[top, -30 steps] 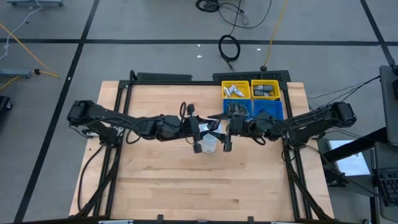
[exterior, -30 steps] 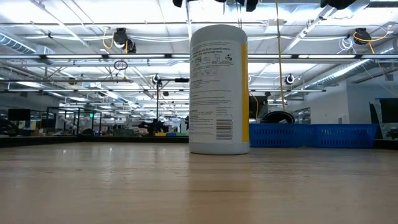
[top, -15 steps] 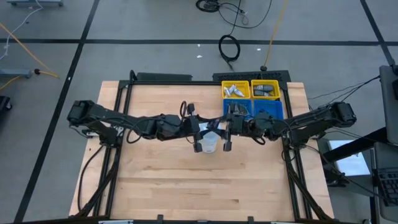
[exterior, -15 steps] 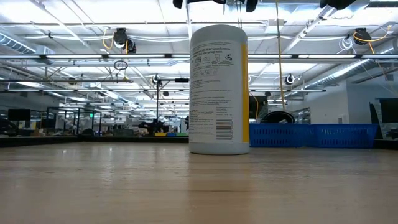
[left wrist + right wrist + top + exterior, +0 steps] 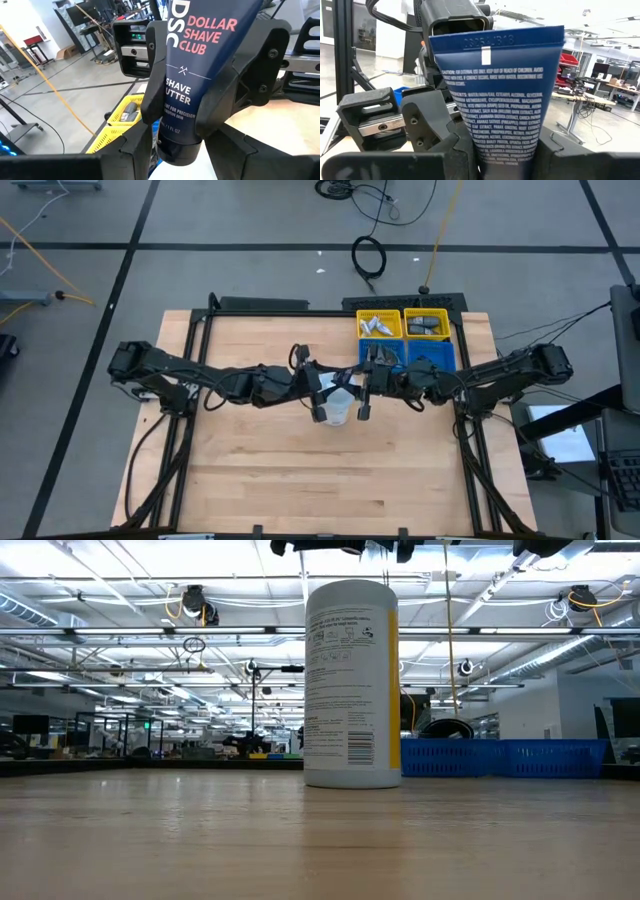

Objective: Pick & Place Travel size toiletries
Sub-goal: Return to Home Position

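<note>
A dark blue travel tube of shave butter (image 5: 341, 383) stands upright in the air between my two grippers. Its cap (image 5: 177, 150) points down and its crimped end (image 5: 496, 41) points up, above a white tub (image 5: 337, 412). My right gripper (image 5: 502, 160) comes level from the table's right and is shut on the tube. My left gripper (image 5: 177, 156) comes level from the table's left and is open. Its fingers stand on either side of the tube's cap end, a narrow gap away. My right gripper pinches the tube's flat body (image 5: 502, 135) between its two fingers, about midway up. The fingers (image 5: 152, 85) come level from the table's right and lie across the tube. The tube stays upright, cap down, clear of the tub below.
The white tub (image 5: 350, 680) stands on its base on the wooden table, right under both grippers. At the far right are two yellow bins (image 5: 380, 325) holding small toiletries and two blue bins (image 5: 408, 357). The table's near half is bare wood.
Both arms have stayed in place above the tub. My left gripper has tipped a little, as its dark parts at the top of the low view have shifted. The tube stays upright between the grippers.
</note>
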Controlling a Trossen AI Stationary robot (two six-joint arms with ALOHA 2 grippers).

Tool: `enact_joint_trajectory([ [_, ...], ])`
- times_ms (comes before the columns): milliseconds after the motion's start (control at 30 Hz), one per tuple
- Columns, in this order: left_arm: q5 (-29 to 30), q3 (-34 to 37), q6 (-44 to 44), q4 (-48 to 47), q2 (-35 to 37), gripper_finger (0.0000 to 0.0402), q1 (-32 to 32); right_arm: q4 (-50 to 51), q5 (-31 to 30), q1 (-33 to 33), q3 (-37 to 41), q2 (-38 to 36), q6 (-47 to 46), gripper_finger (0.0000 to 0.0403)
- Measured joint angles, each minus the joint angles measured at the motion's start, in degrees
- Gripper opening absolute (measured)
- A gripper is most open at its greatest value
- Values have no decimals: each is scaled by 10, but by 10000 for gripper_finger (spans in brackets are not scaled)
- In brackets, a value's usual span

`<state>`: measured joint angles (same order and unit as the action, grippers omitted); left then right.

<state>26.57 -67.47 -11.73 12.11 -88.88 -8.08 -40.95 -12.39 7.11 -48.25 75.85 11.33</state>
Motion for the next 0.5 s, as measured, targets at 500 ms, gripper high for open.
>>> enact_joint_trajectory([
  [500,64,0,13,-116,40,170,-1,28,7,-18,1,-12,-5,94],
])
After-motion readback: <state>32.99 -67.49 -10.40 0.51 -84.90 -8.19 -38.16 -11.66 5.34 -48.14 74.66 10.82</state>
